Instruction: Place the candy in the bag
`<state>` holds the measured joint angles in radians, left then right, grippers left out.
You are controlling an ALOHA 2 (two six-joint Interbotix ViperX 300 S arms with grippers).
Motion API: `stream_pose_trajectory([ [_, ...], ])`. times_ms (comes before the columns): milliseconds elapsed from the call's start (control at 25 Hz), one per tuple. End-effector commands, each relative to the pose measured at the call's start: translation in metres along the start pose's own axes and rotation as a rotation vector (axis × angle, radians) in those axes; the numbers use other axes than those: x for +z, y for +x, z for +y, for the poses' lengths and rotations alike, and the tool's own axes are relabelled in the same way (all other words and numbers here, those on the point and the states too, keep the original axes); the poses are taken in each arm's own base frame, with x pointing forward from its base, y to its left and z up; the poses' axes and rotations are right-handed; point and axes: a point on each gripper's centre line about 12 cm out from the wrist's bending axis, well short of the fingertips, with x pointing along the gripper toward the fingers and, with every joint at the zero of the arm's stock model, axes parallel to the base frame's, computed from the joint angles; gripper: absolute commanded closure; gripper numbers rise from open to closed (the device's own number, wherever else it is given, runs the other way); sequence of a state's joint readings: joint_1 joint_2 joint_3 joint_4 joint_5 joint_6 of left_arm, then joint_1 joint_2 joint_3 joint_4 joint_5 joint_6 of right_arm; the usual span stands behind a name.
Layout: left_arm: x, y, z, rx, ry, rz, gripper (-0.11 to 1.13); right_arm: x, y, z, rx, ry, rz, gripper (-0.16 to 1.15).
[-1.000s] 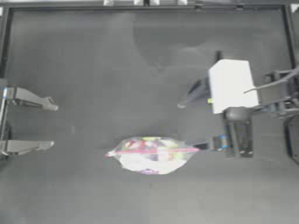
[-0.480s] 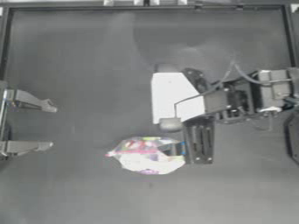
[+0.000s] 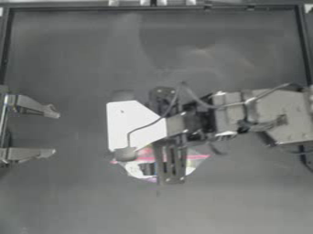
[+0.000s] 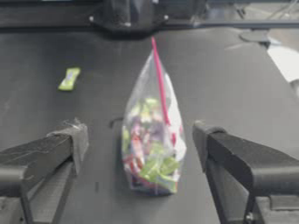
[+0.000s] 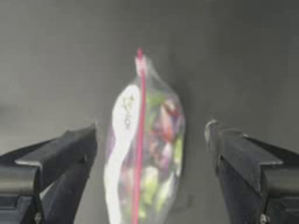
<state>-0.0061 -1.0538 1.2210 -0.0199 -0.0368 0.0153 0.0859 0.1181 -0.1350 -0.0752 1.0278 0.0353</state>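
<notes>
Top view: my right gripper (image 3: 166,157) reaches in from the right to the table's middle and hangs right over the bag (image 3: 142,165), hiding most of it. Its jaws run toward the left edge, one on each side of the bag's middle. My left gripper (image 3: 34,130) is parked at the left edge with its jaws spread, holding nothing. I cannot find the candy from up here; the arm may be covering it.

Left wrist view: looking across the table (image 4: 245,87), I see the bag (image 4: 153,144) standing upright, full of coloured sweets, its pink seal (image 4: 160,83) running away from me. The candy (image 4: 69,78) lies loose on the table, apart from the bag and beyond it, untouched. The left jaws stand wide apart and empty.

Right wrist view: my right jaws are wide open with the bag (image 5: 146,153) between them, the seal (image 5: 139,131) a closed line along its middle.

My worry: if I close here I pinch the plastic over the sweets, not the lip, and the slippery bag could slide or crumple. The mouth also looks shut, so the candy cannot go in until it is opened.
</notes>
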Motion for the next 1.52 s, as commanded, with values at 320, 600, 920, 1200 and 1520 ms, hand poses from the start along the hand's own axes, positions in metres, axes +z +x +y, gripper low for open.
stream_pose_trajectory([
  [320,-0.001,0.0,0.0,0.002,-0.002,0.003,0.01,0.02,0.012,0.0,-0.013,-0.01,0.007,-0.02],
  [600,-0.007,0.0,0.0,0.002,-0.002,0.017,0.01,0.024,0.03,0.0,-0.017,-0.014,0.025,-0.02],
  [920,-0.009,0.0,0.0,0.002,-0.003,0.021,0.01,0.028,0.048,0.006,-0.011,-0.043,0.042,-0.02],
  [1200,-0.01,0.0,0.0,0.002,-0.005,0.021,0.01,0.029,0.062,0.008,-0.011,-0.068,0.074,-0.02],
  [1520,-0.012,0.0,0.0,0.002,-0.009,0.025,0.01,0.029,0.07,0.009,-0.01,-0.074,0.108,-0.02],
])
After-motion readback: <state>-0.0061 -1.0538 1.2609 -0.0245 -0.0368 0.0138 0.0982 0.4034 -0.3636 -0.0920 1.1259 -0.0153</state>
